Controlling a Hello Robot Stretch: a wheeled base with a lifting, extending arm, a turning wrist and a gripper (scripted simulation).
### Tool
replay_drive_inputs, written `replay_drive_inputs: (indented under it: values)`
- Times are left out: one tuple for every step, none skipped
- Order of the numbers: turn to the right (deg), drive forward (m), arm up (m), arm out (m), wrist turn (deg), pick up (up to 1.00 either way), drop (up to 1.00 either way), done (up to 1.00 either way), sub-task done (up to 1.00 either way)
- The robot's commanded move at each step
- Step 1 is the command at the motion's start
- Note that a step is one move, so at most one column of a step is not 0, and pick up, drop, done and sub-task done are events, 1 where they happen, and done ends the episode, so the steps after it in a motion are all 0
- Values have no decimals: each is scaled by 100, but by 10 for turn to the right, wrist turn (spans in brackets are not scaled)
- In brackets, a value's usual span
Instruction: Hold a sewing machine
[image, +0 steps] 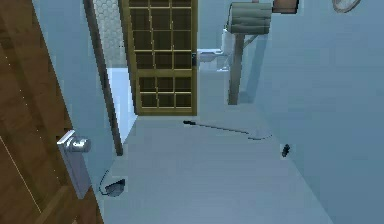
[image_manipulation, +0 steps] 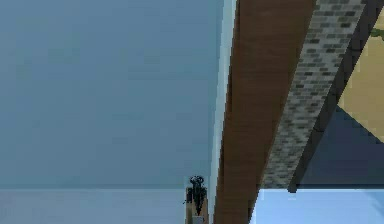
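Low in the arm side view, a small dark shape with a tan lower part rises from the bottom edge just right of the middle; it looks like my gripper (image_manipulation: 196, 190). It stands in front of a blue wall (image_manipulation: 100, 90), next to a white door frame edge (image_manipulation: 224, 120). Its far end is too small to make out, so I cannot tell whether it holds anything.
Ahead, a brown wooden door (image: 30, 110) with a metal handle (image: 72, 142) stands at the left. A paned wooden door (image: 160, 55) stands ajar at the back, beside a grey-green wooden stand. Small dark items (image: 225, 128) (image: 286, 151) lie on the blue floor. To the side are a wood panel (image_manipulation: 262, 100) and a brick wall (image_manipulation: 312, 90).
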Motion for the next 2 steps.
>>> replay_drive_inputs:
  values:
    - [0, 0, 0, 32, 0, 0, 0, 0, 0]
    - [0, 0, 0, 0, 450, 0, 0, 0, 0]
